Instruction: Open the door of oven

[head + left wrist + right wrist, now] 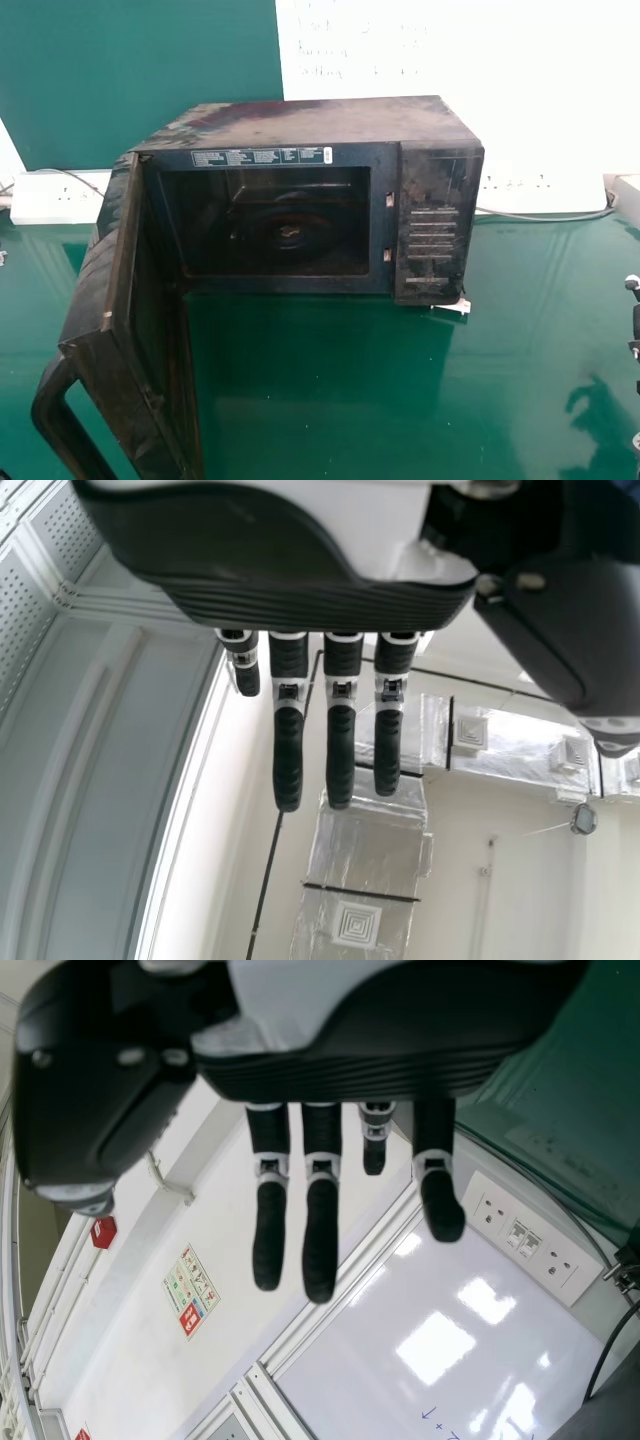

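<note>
Oven door [150,330] stands open left of the oven [310,125]; left hand [341,750] and right hand [320,1230] have fingers straight, released, the job apparently done.

The oven [320,122] looks dark, its top dusty and dull — smudged rather than smooth — with a matt handle [62,415]. The worktop [530,330] is smooth and glossy, carrying soft reflections. The whiteboard [385,1360] shines; the ducting [370,850] looks like crinkled metal foil.
</note>
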Motion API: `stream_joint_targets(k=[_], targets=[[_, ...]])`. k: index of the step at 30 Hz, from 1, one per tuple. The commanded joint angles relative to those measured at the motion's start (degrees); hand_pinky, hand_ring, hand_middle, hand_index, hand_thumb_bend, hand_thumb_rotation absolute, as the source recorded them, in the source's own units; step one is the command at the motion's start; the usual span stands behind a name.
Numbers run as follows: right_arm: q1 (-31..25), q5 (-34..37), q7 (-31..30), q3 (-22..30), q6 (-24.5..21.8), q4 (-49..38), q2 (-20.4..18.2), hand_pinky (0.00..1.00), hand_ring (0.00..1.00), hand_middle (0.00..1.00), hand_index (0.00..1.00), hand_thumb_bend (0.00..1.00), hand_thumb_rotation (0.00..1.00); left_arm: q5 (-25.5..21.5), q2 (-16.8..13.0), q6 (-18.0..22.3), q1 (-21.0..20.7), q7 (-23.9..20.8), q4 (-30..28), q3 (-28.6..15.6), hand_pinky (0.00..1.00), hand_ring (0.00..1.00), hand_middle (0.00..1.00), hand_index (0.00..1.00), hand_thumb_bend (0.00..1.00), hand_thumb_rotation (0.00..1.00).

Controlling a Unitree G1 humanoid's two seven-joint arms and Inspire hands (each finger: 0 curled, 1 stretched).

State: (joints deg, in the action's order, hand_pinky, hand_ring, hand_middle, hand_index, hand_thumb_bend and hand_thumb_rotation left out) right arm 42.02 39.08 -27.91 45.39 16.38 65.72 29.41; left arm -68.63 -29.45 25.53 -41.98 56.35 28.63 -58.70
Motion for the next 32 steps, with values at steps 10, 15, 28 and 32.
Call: stream_joint_targets(k=[10, 15, 28, 32], targets=[[-0.01, 0.46, -0.16, 0.18, 0.28, -0.38, -0.46, 0.38, 0.49, 0.59, 0.66, 1.00, 0.87, 1.50, 1.30, 0.68, -0.70, 3.50, -0.34, 1.27, 0.12, 0.20, 0.28, 0.43, 0.80, 0.44], [0.08, 0.22, 0.01, -0.02, 0.54, -0.42, -0.52, 0.38, 0.49, 0.59, 0.67, 1.00, 0.88, 1.33, 1.83, 0.99, -1.47, 4.02, -0.24, 1.52, 0.13, 0.21, 0.29, 0.43, 0.81, 0.40], [-0.01, 0.41, -0.03, 0.02, 0.34, -0.56, -0.77, 0.38, 0.49, 0.60, 0.67, 0.98, 0.89, 1.17, 2.38, 1.35, -1.23, 5.56, -1.17, 1.78, 0.14, 0.22, 0.31, 0.46, 0.78, 0.43], [0.00, 0.39, -0.15, -0.04, 0.22, -0.55, -0.78, 0.39, 0.49, 0.60, 0.67, 0.99, 0.89, 1.43, 2.30, 1.58, -1.56, 5.03, -0.77, 1.68, 0.13, 0.21, 0.30, 0.45, 0.81, 0.40]])
